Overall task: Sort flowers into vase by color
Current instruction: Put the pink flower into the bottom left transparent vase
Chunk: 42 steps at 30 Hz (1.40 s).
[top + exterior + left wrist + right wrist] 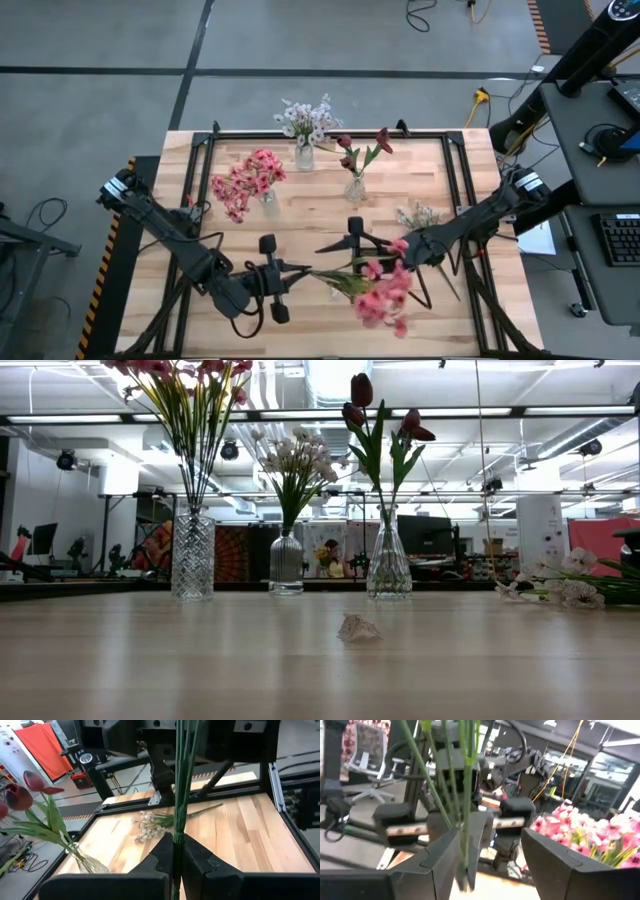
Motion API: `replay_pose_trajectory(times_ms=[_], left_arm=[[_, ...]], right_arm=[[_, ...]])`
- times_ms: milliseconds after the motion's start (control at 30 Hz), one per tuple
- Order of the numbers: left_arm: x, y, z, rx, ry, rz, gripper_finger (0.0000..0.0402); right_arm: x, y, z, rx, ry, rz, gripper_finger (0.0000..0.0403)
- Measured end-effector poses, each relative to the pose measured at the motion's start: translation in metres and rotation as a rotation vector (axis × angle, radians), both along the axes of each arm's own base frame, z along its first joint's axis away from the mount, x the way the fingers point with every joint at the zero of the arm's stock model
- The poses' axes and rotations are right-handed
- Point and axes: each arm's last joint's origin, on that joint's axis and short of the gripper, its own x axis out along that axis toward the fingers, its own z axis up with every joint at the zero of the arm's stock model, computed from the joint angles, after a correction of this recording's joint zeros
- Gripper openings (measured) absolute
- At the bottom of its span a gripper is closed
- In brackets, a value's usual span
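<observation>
With the pink flower bunch (382,292) clamped by its stalks in the left pincer (290,272) and its blossoms just beside the parted right pincer (405,252), the stalks are best kept pinched until that pincer is clear.

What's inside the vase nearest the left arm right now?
The textured glass vase holds pink flowers, their green stems showing through the glass. From above the blooms cover its mouth, so nothing else inside can be made out.

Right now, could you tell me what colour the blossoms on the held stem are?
Pink blossoms, clearest in the high view.
</observation>
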Motion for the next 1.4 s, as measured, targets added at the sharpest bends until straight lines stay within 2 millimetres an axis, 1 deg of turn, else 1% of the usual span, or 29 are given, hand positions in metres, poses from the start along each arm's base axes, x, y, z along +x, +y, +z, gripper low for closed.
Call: replay_pose_trajectory(times_ms=[167, 300, 400, 533, 700, 833, 967, 1167, 1300, 1367, 1400], left_arm=[[-0.01, -0.005, 0.003, 0.014, -0.024, 0.053, 0.0], [-0.012, -0.007, 0.003, 0.021, -0.023, 0.054, 0.0], [-0.011, -0.007, 0.002, 0.022, -0.022, 0.055, 0.0], [-0.01, -0.007, 0.001, 0.025, -0.02, 0.057, 0.0], [-0.01, -0.006, 0.001, 0.027, -0.017, 0.059, 0.0], [-0.01, -0.005, 0.0, 0.028, -0.013, 0.061, 0.0], [-0.01, -0.005, -0.004, 0.033, -0.002, 0.064, 0.0], [-0.01, -0.005, -0.005, 0.029, 0.001, 0.067, 0.0002], [-0.01, -0.004, -0.005, 0.028, -0.002, 0.078, 0.0021], [-0.011, -0.004, -0.005, 0.029, -0.008, 0.094, 0.0032], [-0.011, -0.004, -0.005, 0.03, -0.011, 0.102, 0.0037]], right_arm=[[-0.007, -0.002, 0.002, 0.025, 0.06, 0.009, 0.022], [-0.009, -0.003, 0.006, 0.052, 0.055, 0.011, 0.0228], [-0.006, -0.002, 0.005, 0.065, 0.019, 0.022, 0.0229], [0.002, 0.003, 0.001, 0.037, -0.002, 0.027, 0.0229], [0.011, 0.004, 0.013, 0.03, -0.037, 0.035, 0.0228], [0.018, 0.004, 0.013, 0.006, -0.031, 0.026, 0.0223], [0.02, 0.004, 0.018, 0.009, -0.045, 0.022, 0.019], [0.02, 0.004, 0.018, -0.009, -0.037, 0.022, 0.01], [0.02, 0.004, 0.017, -0.016, -0.025, 0.023, 0.0041], [0.021, 0.004, 0.016, -0.02, -0.019, 0.022, 0.0019], [0.02, 0.004, 0.016, -0.022, -0.016, 0.022, 0.0015]])
